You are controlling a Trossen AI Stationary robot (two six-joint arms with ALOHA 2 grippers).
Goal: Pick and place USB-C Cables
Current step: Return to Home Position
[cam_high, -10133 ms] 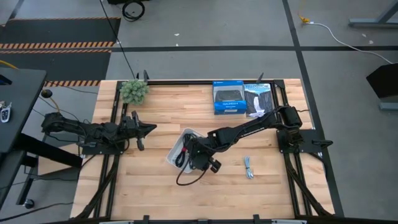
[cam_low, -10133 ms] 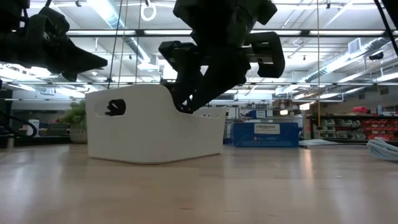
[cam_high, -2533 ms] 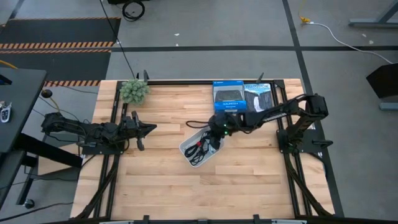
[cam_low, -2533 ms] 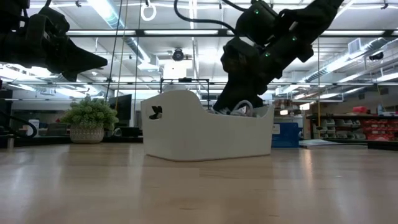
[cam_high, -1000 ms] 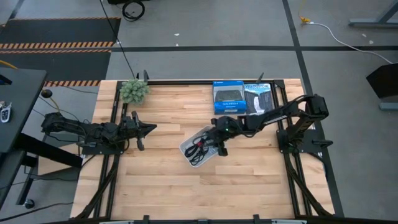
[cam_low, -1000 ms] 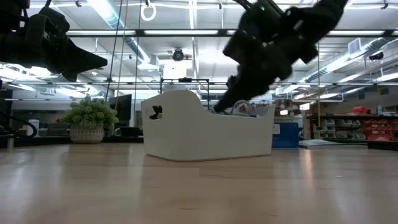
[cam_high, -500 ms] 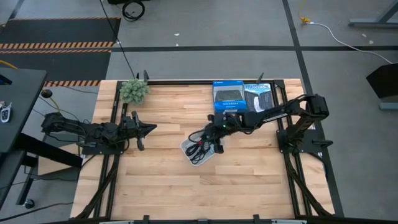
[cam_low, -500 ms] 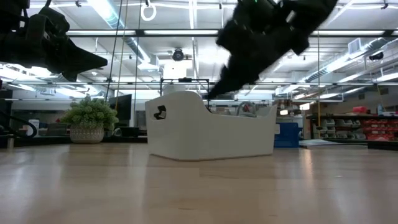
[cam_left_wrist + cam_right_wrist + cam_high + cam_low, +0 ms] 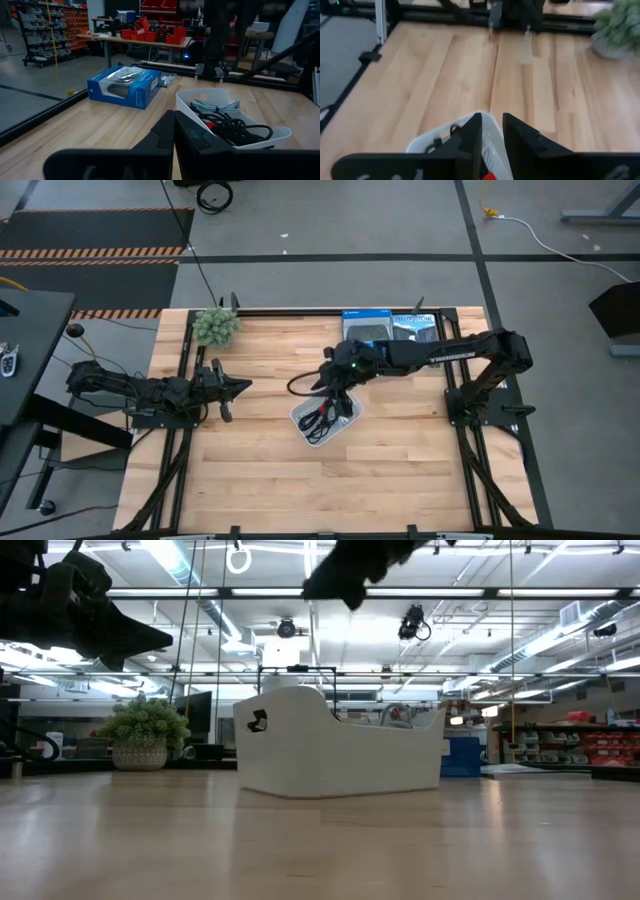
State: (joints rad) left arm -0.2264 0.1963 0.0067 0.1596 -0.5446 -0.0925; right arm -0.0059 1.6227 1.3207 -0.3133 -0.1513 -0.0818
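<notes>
- high view: usb-c cables (image 9: 320, 420) lie in the white tray (image 9: 353, 411); right gripper (image 9: 335, 377) hangs over its far edge.
- low view: go up first, clear of the tray wall.
- left wrist view: left gripper (image 9: 174, 114) closed, empty.
- right wrist view: right gripper's fingers (image 9: 520, 137) a little apart, holding nothing.

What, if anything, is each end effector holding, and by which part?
Nothing. The right end effector, above the white tray, shows an empty gap; the left end effector is shut on nothing. The cables lie in the tray.
</notes>
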